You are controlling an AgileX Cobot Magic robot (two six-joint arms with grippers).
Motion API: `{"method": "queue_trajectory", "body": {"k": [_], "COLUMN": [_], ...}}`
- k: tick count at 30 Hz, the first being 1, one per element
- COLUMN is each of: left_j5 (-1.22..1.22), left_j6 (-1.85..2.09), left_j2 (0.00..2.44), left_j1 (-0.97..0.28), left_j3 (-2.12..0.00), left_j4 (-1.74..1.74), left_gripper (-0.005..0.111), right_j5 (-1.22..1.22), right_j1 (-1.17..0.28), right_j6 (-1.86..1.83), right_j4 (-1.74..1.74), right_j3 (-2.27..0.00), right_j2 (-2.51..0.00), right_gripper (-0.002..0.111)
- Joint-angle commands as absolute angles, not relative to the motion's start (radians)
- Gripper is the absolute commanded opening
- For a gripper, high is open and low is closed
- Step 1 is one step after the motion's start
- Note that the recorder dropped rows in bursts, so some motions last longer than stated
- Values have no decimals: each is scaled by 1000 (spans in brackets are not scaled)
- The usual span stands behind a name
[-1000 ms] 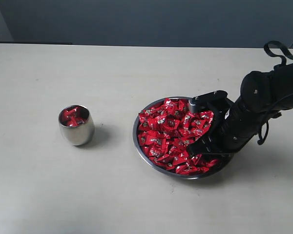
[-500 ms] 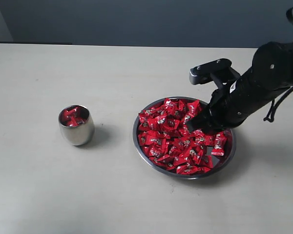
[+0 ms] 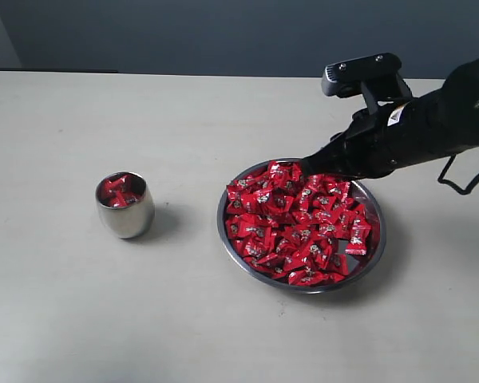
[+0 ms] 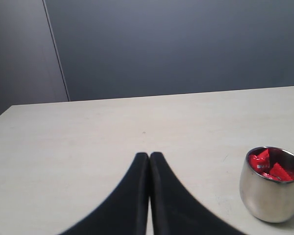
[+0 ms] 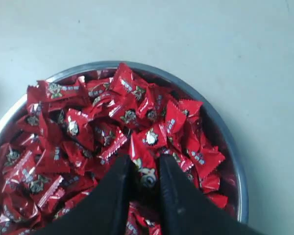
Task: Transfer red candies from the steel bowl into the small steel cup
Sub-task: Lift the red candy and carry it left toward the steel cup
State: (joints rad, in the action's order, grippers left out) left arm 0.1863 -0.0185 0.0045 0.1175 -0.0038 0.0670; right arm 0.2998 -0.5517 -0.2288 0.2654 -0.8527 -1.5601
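As the right gripper hovers over the steel bowl, its jaws pinch a single red candy; other red candies heap the bowl, the small steel cup well apart.

The desk is a pale, off-white matt top marked with faint scuffs and small specks. Behind its far edge stands a dark blue-grey wall, which meets a lighter grey panel at a vertical seam toward the far left.
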Motion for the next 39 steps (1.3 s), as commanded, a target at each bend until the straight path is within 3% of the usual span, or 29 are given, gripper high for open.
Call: {"method": "queue_trajectory", "body": {"k": [1, 9, 17, 39], "left_j5": [182, 182, 180, 180], "left_j6": [-20, -20, -20, -20], "left_j2": [0, 0, 0, 0], "left_j1": [118, 118, 118, 118], "left_j3": [0, 0, 0, 0], "left_j4": [68, 68, 68, 68], "left_gripper": [0, 0, 0, 0], "right_j5": [230, 236, 419, 594], "right_j1": [-548, -548, -548, -747], "right_j6": [-297, -829, -1432, -1481], "right_j4": [337, 834, 1428, 1412], "right_j3": [-849, -859, -954, -1339], "right_j2": [-1571, -1655, -1745, -2033], "right_gripper": [-1, -1, -1, -1]}}
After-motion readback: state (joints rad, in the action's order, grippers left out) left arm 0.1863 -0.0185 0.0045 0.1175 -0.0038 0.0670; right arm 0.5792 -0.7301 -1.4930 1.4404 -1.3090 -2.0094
